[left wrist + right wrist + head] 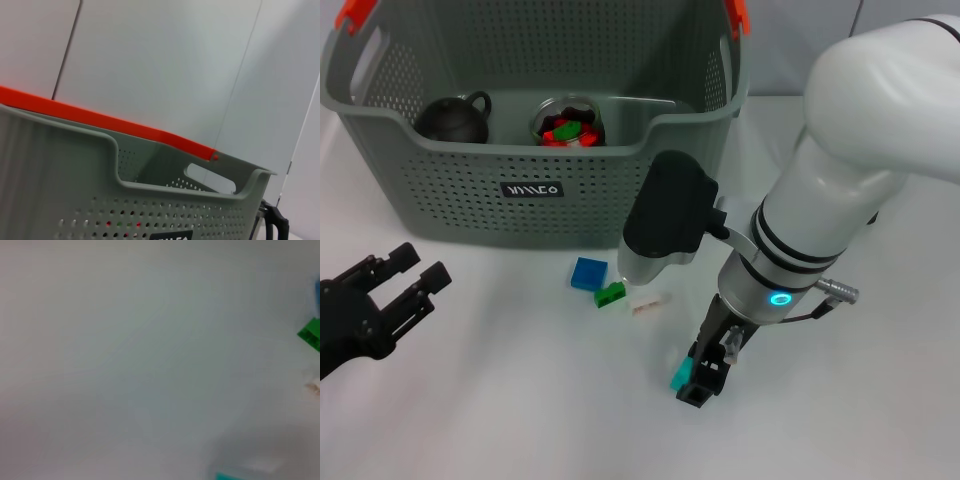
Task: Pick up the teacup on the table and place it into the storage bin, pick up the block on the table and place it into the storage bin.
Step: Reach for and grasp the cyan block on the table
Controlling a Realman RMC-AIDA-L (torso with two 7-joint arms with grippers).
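Nearest, the right gripper (pixel 703 383) points down at the white surface (pixel 520 400), its jaws part open around a teal block (pixel 679 377), not yet pinching it; held low like this, it looks like the start of a grasp. The left gripper (pixel 405 283) sits idle at the left edge, jaws spread and empty. Farther back, three loose blocks lie close together: one blue (pixel 588 273), one green (pixel 610 294), one pale (pixel 650 301). Beyond them stands the bin (pixel 460 200), one dark teacup (pixel 455 118) inside it beside one clear container (pixel 570 122) of red and green pieces.
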